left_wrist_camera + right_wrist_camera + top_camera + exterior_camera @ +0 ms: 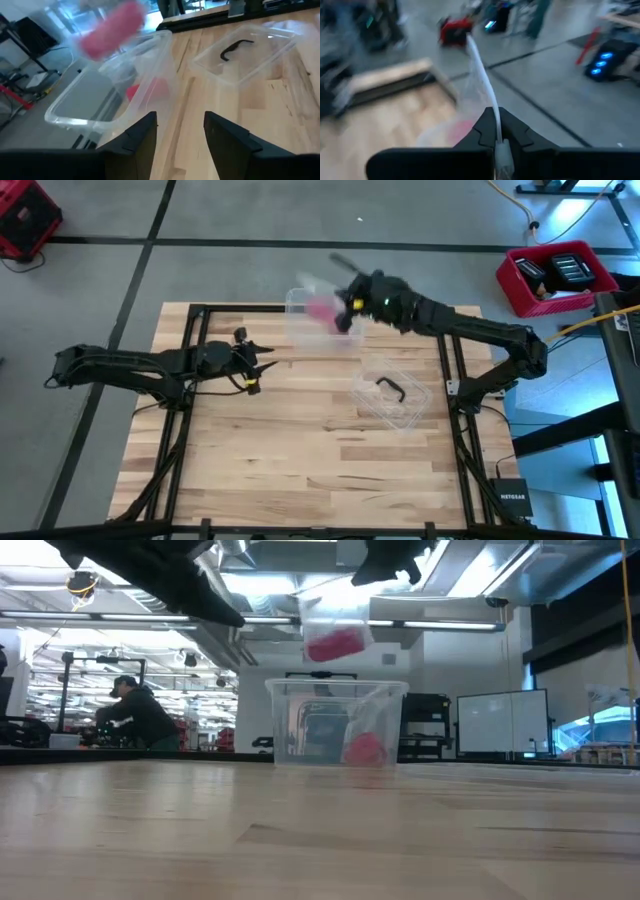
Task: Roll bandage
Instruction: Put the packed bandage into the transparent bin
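The left gripper (180, 135) hovers with its jaws spread just short of the clear plastic box (310, 315) at the table's (300, 470) far edge. A clear lid (392, 398) lies nearer, to the right. Above the box, the right gripper (497, 131) has its jaws pressed together on a clear plastic wrapper (335, 625), and the pink rolled bandage (335, 644) hangs inside it.

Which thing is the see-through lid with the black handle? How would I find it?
Start at the wooden table and look toward the right arm's side. The lid lies flat there, apart from the clear plastic box at the far edge. Only the lid is shallow and has a small black handle in its middle.
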